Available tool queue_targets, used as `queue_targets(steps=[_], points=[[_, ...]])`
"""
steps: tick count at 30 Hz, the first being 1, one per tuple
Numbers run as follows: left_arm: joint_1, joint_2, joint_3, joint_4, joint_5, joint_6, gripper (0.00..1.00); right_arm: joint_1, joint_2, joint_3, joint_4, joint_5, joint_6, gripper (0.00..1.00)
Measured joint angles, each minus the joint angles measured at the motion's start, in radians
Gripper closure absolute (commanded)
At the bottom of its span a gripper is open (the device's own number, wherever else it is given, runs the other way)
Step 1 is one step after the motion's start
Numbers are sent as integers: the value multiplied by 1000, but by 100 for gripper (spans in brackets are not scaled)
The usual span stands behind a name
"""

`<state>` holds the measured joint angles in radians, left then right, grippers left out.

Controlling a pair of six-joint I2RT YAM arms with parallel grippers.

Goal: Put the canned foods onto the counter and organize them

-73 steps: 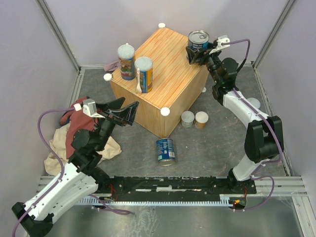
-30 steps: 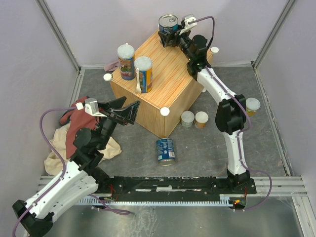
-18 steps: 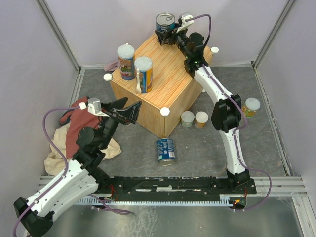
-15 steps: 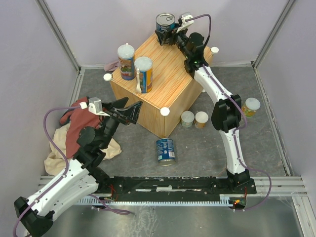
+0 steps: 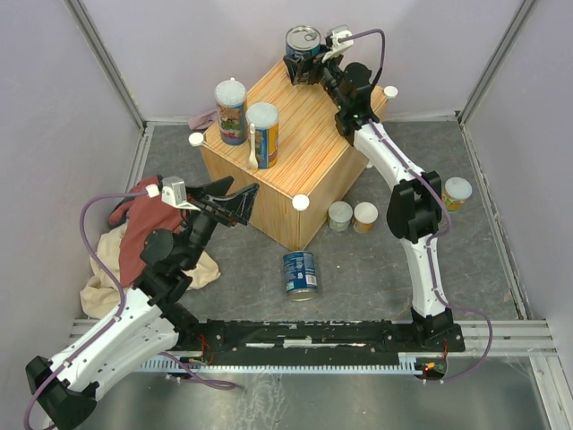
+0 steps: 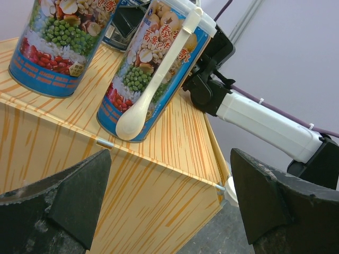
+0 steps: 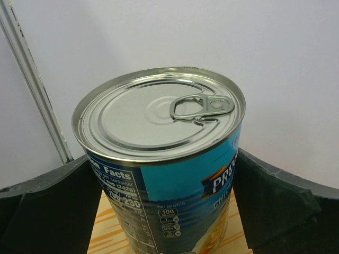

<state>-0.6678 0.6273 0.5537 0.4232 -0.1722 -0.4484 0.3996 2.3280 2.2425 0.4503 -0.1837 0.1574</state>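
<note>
My right gripper (image 5: 304, 64) is open around a blue-labelled ring-pull can (image 5: 303, 43) at the far corner of the wood-grain counter (image 5: 309, 134). In the right wrist view the can (image 7: 159, 121) stands upright between both black fingers, with wood under it. Two tall orange/blue cans (image 5: 230, 107) (image 5: 262, 133) stand on the counter's left part. My left gripper (image 5: 237, 190) is open and empty by the counter's front-left side. In the left wrist view it (image 6: 170, 174) faces the counter's wall (image 6: 132, 196) below both tall cans (image 6: 58, 47) (image 6: 153, 69). A second blue can (image 5: 300, 271) stands on the floor.
Two short pale-lidded cans (image 5: 340, 215) (image 5: 364, 215) stand on the floor by the counter's right side. A third one (image 5: 457, 193) stands at the right behind my right arm. Red and beige cloths (image 5: 134, 242) lie at the left. Walls enclose three sides.
My right gripper has carried the blue can from the counter's right corner to its far corner, where it now holds nearly still. My left gripper has edged slightly towards the counter.
</note>
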Motion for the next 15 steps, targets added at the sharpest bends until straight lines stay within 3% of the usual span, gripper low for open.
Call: queue_targets(steps=[15], points=[[0,-5,0,-2,-1,0,0,6,-25,-19,-28,3,-3,1]])
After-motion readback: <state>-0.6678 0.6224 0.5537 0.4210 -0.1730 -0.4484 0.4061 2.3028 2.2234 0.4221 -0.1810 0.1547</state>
